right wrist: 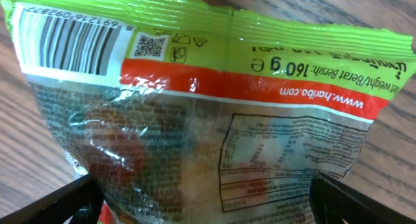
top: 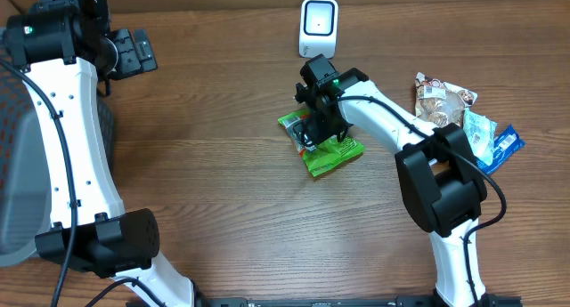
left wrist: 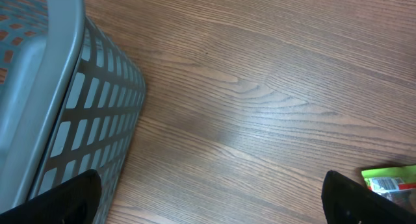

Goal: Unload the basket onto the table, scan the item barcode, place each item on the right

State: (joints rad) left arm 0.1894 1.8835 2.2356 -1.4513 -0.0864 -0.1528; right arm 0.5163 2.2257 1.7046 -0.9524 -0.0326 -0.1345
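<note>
**Bag flat on the table, both grippers wide open**

Look at your right gripper [top: 312, 132]: it hangs right over the green bag [top: 337, 152], just in front of the white scanner [top: 318, 27] at the far edge of the table [top: 223, 165]. The bag lies on the wood, apart from the scanner.

On the right wrist camera the bag [right wrist: 214, 113] fills the view. Its back side is up, with a red band across it and a clear window below. The barcode [right wrist: 68, 39] sits in the top left corner of that view, facing the camera. Your fingers [right wrist: 65, 204] show only as black tips in the two bottom corners, spread far apart with the bag between them. They clamp nothing.

Your left gripper [top: 134, 51] is parked at the far left, well away from the bag. Its wrist view shows the jaws spread with only bare wood between them. The grey basket [left wrist: 39, 87] is at the left edge, and a corner of the bag [left wrist: 390, 182] peeks in at lower right.

Over on the right, a brown packet [top: 443, 97] and a blue packet [top: 492, 144] lie beside your right arm.
</note>
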